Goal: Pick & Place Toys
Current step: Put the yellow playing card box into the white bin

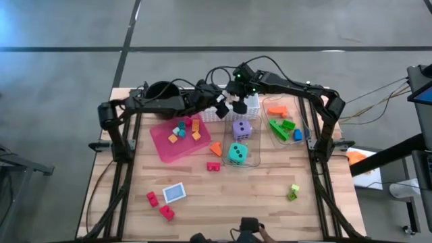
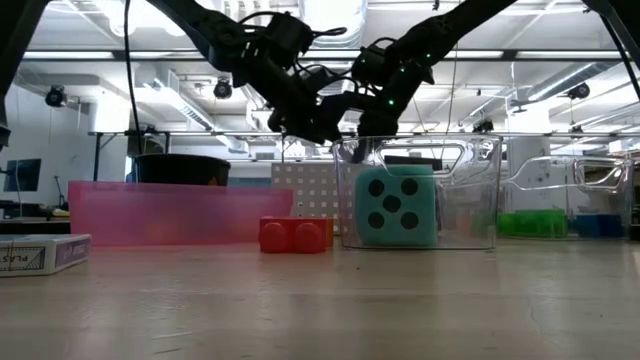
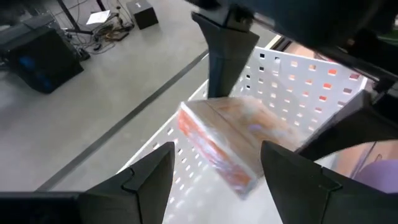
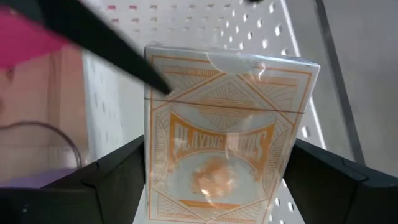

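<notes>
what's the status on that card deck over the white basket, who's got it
Right gripper clamped on orange card deck, above white basket. Left gripper at the deck too, fingers either side, contact unclear. Nothing in the way.

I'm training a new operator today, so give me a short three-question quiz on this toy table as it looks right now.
1. True or false: the teal die lies in the pink tray.
2. What sits between the fingers of the right gripper? A, a red brick; B, a box of playing cards; C, the purple die.
3. How many dice are in the clear bin?

Key:
1. False. The teal die is in the clear bin, not the pink tray.
2. B. The box of playing cards is held over the white basket, with the left gripper close by.
3. Two: the teal die and the purple die.
</notes>
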Robot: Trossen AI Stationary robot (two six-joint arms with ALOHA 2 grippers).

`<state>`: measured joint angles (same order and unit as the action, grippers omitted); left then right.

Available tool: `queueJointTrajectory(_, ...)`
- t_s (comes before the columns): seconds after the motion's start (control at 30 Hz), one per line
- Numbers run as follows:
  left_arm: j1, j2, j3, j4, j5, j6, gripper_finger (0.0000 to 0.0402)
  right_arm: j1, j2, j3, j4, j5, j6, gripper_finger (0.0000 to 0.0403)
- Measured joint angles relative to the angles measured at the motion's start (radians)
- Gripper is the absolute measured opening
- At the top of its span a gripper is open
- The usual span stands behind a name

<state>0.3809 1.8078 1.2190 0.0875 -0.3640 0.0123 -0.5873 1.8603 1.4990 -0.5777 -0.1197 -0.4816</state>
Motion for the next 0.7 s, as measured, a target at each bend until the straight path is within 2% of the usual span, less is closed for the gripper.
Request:
queueJointTrajectory(0.2,0.002,-0.02,0.0,-0.018,0.029,0.084,0.0241,0.0,0.0,0.0,-0.053,-0.001,-0.066,0.0333)
queueJointTrajectory(0.4,0.006,-0.021,-0.006,-0.017,0.234,0.191,0.0241,0.007,0.0,0.0,-0.057,-0.017,-0.157,0.0333)
queueJointTrajectory(0.7,0.07,-0.022,-0.074,-0.021,0.257,0.181,0.0241,0.025,-0.001,0.0,-0.046,-0.008,-0.217,0.0333)
